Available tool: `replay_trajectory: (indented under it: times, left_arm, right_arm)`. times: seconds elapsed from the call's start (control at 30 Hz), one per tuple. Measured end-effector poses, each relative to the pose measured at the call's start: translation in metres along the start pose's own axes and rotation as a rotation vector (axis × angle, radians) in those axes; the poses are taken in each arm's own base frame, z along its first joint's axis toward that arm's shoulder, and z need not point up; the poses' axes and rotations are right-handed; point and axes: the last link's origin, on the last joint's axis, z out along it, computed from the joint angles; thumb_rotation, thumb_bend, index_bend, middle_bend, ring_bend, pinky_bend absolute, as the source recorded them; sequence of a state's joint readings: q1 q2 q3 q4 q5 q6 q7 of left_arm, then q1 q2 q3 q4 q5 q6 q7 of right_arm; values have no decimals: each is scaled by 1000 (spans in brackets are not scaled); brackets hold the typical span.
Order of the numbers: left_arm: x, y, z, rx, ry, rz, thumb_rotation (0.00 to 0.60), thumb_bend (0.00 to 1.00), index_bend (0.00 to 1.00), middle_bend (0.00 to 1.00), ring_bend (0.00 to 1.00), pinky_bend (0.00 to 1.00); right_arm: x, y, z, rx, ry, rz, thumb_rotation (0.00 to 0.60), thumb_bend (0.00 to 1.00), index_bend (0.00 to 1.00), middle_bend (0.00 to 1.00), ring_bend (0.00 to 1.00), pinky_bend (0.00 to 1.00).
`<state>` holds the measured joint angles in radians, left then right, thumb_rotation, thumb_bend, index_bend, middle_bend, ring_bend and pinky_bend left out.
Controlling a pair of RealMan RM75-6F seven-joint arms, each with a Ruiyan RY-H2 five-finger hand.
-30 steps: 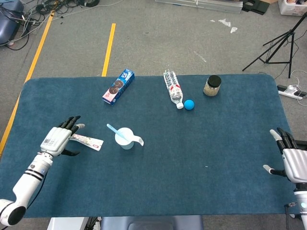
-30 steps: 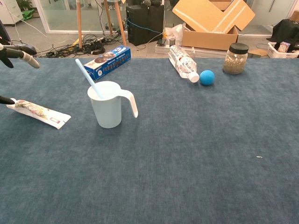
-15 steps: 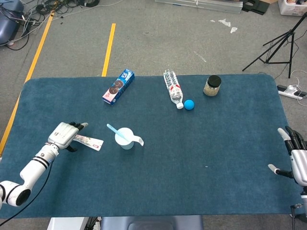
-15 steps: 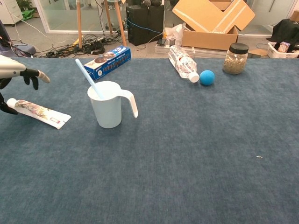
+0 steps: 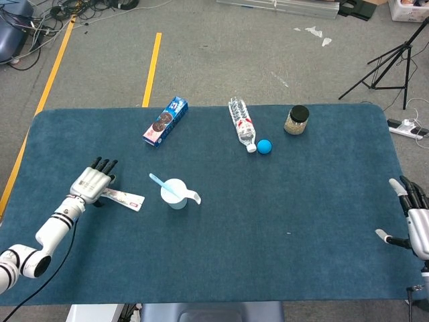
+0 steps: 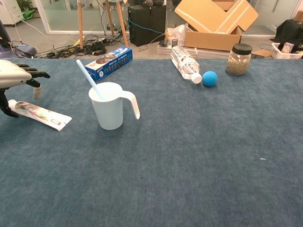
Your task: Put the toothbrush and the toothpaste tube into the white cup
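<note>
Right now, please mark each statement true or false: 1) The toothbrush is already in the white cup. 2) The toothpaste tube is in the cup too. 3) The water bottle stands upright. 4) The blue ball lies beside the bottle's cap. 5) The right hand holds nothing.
1) True: the toothbrush leans in the white cup.
2) False: the toothpaste tube lies flat on the table by the left hand.
3) False: the water bottle lies on its side.
4) True: blue ball.
5) True: the right hand has its fingers spread.
</note>
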<state>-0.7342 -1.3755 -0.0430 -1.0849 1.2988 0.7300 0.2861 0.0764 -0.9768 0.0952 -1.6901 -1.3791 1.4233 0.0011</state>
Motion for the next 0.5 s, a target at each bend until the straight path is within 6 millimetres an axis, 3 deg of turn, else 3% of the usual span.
replay_trajectory:
  times: [0.5]
  left_arm:
    - [-11,-1,7,41,-10,-18,600,73,546,0,0,0]
  right_arm:
    - [-2,0,1,-1,-10,-3,600,0,34,45,56,501]
